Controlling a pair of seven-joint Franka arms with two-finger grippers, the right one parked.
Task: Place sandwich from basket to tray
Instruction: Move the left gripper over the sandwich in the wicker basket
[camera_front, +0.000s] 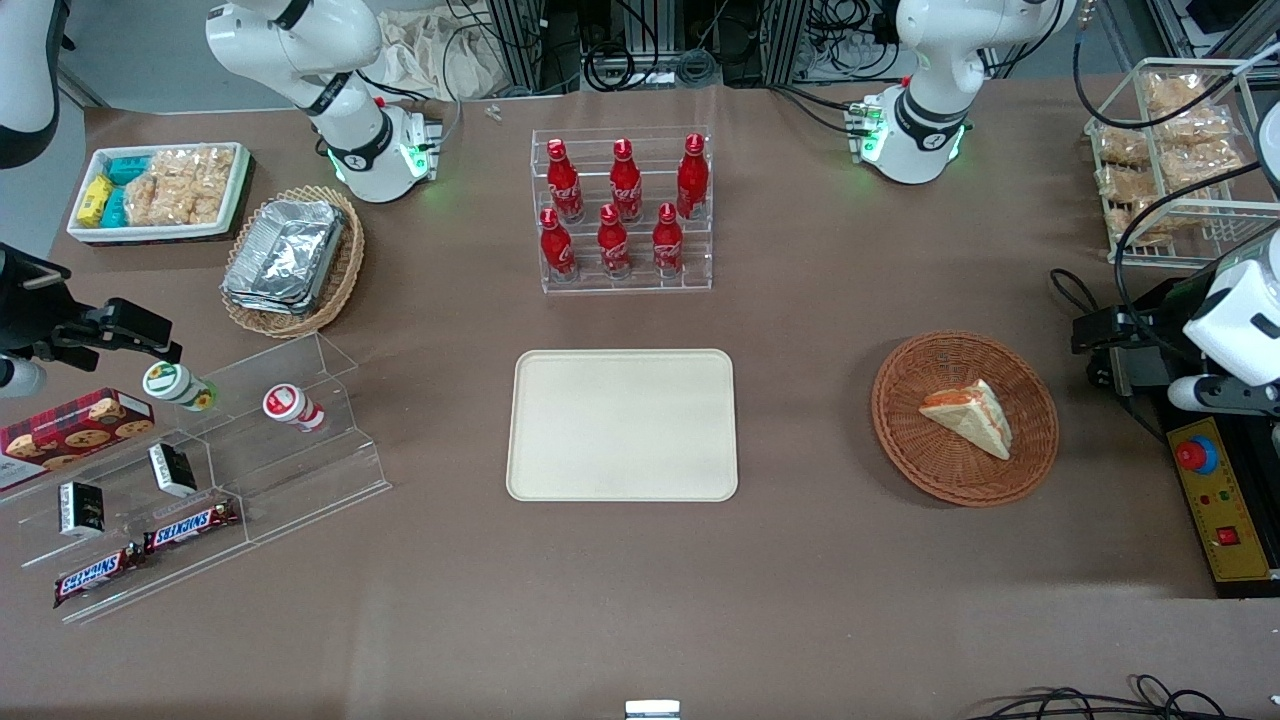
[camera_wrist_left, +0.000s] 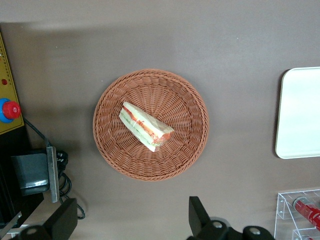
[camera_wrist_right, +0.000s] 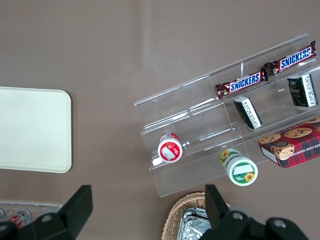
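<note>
Gripper (camera_wrist_left: 131, 220) open, fingers spread wide, hanging high above the table beside the basket (camera_wrist_left: 107, 145), holding nothing. Sandwich (camera_wrist_left: 145, 126) lies in the basket's middle, long axis diagonal, filling edge facing up. Tray (camera_wrist_left: 300, 115) sits well apart, bare, on the brown table (camera_wrist_left: 225, 35).

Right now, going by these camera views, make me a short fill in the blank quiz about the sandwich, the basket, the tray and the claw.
1. The sandwich lies in the ____.
2. The tray holds ____ so far.
3. The open claw hangs above the table beside the basket, holding ____.
4. The rack standing farther from the front camera than the tray holds six red ____.

Missing words: basket; nothing; nothing; bottles
</note>
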